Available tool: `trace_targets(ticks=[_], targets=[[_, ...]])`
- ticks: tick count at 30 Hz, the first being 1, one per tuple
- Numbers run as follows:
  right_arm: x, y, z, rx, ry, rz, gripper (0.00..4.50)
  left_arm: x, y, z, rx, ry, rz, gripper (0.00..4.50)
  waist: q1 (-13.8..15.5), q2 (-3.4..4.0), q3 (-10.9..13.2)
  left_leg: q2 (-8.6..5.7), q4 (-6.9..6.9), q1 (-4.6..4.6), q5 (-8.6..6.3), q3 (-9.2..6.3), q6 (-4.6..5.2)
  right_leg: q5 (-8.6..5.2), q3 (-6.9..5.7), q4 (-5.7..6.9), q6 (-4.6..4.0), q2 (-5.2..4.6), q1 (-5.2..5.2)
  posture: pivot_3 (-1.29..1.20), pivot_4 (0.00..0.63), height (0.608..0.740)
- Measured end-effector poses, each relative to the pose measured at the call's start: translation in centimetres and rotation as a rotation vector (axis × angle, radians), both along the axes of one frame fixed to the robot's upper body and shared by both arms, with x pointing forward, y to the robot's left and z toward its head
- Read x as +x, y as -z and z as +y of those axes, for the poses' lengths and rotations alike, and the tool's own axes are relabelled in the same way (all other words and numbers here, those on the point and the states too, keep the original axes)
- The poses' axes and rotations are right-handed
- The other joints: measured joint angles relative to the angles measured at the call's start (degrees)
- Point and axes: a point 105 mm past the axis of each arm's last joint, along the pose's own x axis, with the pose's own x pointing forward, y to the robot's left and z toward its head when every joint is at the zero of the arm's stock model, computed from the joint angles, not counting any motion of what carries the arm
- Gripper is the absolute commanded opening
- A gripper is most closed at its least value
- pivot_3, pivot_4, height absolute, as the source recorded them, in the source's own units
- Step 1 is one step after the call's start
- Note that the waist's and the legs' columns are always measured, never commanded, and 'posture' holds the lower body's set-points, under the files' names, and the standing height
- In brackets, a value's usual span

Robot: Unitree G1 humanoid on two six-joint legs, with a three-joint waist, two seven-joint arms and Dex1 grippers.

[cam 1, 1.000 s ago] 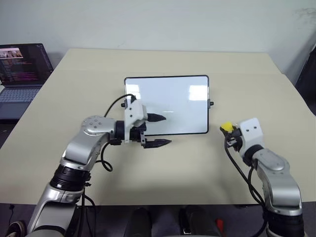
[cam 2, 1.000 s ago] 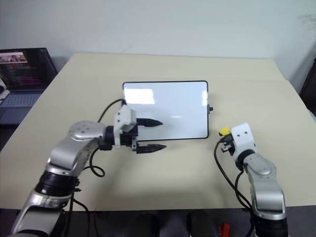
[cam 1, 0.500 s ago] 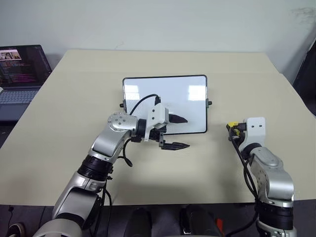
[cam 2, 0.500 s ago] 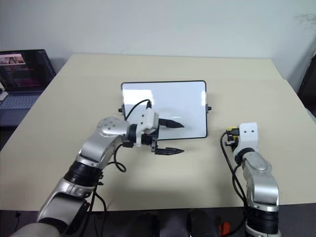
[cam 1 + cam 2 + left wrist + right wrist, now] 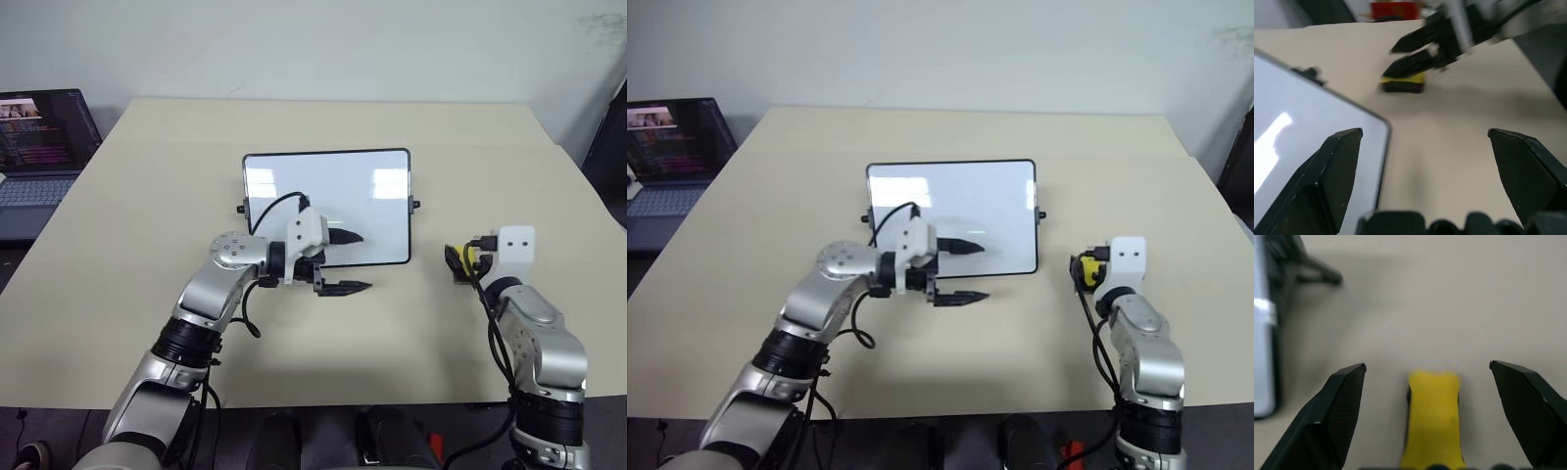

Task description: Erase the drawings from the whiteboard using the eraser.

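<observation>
The eraser (image 5: 1433, 418) now lies free between the right gripper's (image 5: 1433, 396) parted fingers, clamped earlier; left gripper (image 5: 345, 262) gapes lower centre.

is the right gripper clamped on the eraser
No, the right gripper stands wide open, its fingers clear of the yellow eraser lying between them on the table.

The two eye views look down from the head over the table (image 5: 323, 323), whiteboard (image 5: 372, 196) in the middle. Each wrist view sits low and close; both share the eraser (image 5: 1433, 418) with the eye views
</observation>
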Motion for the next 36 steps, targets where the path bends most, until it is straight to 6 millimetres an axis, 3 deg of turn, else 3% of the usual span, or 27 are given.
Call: trace_targets(ticks=[3,5,7,10,13,16,18,22,28,33,36], targets=[[-2.0,-2.2,1.4,0.002,-0.048,-0.089,4.47,1.8,-1.1,2.6,-0.091,-0.188,0.009,4.50,0.0,0.00,0.0,0.01,0.00,0.00,-0.01,-0.07,-0.01,0.00,0.00,-0.01,0.00,-0.03,0.00,0.00,0.150,0.740],[-3.3,-2.6,2.2,0.001,-0.091,-0.112,4.47,2.5,-1.1,4.4,-0.141,-0.302,0.030,4.50,0.0,0.01,0.0,0.00,0.00,0.00,-0.01,-0.05,-0.01,0.00,0.01,-0.02,0.00,-0.08,0.01,0.00,0.150,0.740],[-4.8,-1.9,2.6,-0.008,-0.115,-0.101,4.47,2.9,-0.7,6.0,-0.193,-0.419,0.050,4.50,0.1,0.00,0.0,0.01,0.00,0.00,-0.01,-0.07,-0.01,0.00,0.00,-0.04,0.01,-0.15,0.03,0.00,0.150,0.740],[-6.1,-0.5,2.8,-0.024,-0.144,-0.064,4.47,3.4,-0.5,6.7,-0.264,-0.547,0.046,4.50,0.3,-0.02,0.0,0.00,0.04,0.02,0.00,-0.07,-0.02,0.03,-0.02,-0.03,0.09,-0.20,0.08,0.00,0.150,0.740],[-6.8,-0.3,4.1,-0.020,-0.203,-0.096,4.47,3.7,-1.6,6.8,-0.345,-0.653,-0.007,4.50,0.3,-0.05,-0.1,-0.02,0.10,0.05,0.00,-0.04,-0.01,0.00,0.04,-0.04,0.47,-0.20,0.14,0.00,0.150,0.740],[-7.3,-0.2,4.5,0.018,-0.226,-0.141,4.47,3.3,-2.8,8.9,-0.375,-0.813,-0.121,4.50,-0.1,-0.06,-0.1,0.00,0.07,0.18,0.00,0.05,-0.02,0.02,0.16,-0.05,0.49,-0.24,0.19,0.00,0.150,0.740],[-7.1,0.3,3.8,0.030,-0.226,-0.161,4.47,2.4,-2.5,10.7,-0.379,-0.934,-0.157,4.50,-0.3,-0.06,-0.1,0.00,0.02,0.28,0.00,0.07,-0.02,0.02,0.17,-0.05,0.48,-0.22,0.23,0.00,0.150,0.740],[-6.6,0.4,2.0,0.022,-0.218,-0.202,4.47,-0.1,0.2,14.9,-0.316,-1.177,-0.163,4.50,0.0,-0.06,-0.1,0.04,0.01,0.31,0.00,0.02,-0.02,0.02,0.10,-0.03,0.44,-0.19,0.23,0.00,0.150,0.740],[-4.0,-0.6,-0.7,0.031,-0.152,-0.287,4.47,-4.6,1.9,19.2,-0.267,-1.420,-0.185,4.50,0.2,-0.11,-0.2,0.00,0.04,0.37,0.00,0.10,-0.01,0.04,0.17,-0.03,0.45,-0.26,0.30,0.00,0.150,0.740],[-2.9,0.3,-1.6,0.044,-0.147,-0.263,4.47,-4.8,3.2,18.5,-0.244,-1.457,-0.166,4.50,1.3,-0.15,-0.2,-0.02,0.07,0.35,0.02,0.18,0.01,0.05,0.12,-0.03,0.45,-0.24,0.36,0.00,0.150,0.740],[-3.1,0.5,-2.6,0.051,-0.102,-0.254,4.47,-4.9,3.1,19.2,-0.240,-1.506,-0.186,4.50,1.3,-0.14,-0.2,-0.01,0.04,0.34,0.01,0.13,0.01,0.15,0.20,-0.06,0.27,-0.25,0.32,0.00,0.150,0.740]])
